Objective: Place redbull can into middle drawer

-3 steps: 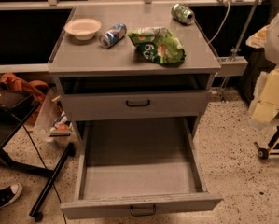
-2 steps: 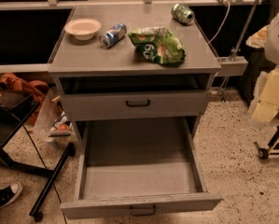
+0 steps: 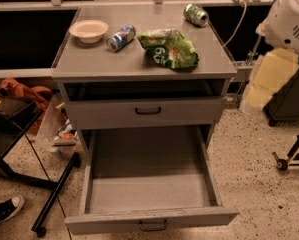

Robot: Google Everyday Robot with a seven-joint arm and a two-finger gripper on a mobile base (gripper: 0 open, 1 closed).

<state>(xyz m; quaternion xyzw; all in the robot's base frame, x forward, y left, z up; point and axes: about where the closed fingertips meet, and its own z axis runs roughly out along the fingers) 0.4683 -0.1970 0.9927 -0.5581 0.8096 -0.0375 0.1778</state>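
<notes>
The redbull can (image 3: 121, 37), blue and silver, lies on its side on the cabinet's top (image 3: 109, 61), between a white bowl and a green bag. The middle drawer (image 3: 151, 219) is pulled far out toward me and its grey inside is bare. The top drawer (image 3: 148, 111) above it has its front nearly flush, with a dark gap over it. My gripper is partly in view. Only a white and cream part of it shows at the right edge, well away from the can.
A white bowl (image 3: 89, 30) sits at the top's back left. A green chip bag (image 3: 170, 48) lies in the middle and a green can (image 3: 196, 14) lies at the back right. A black stand (image 3: 54, 194), bags and a shoe (image 3: 4, 211) are at the left. A wheeled base (image 3: 289, 159) is at the right.
</notes>
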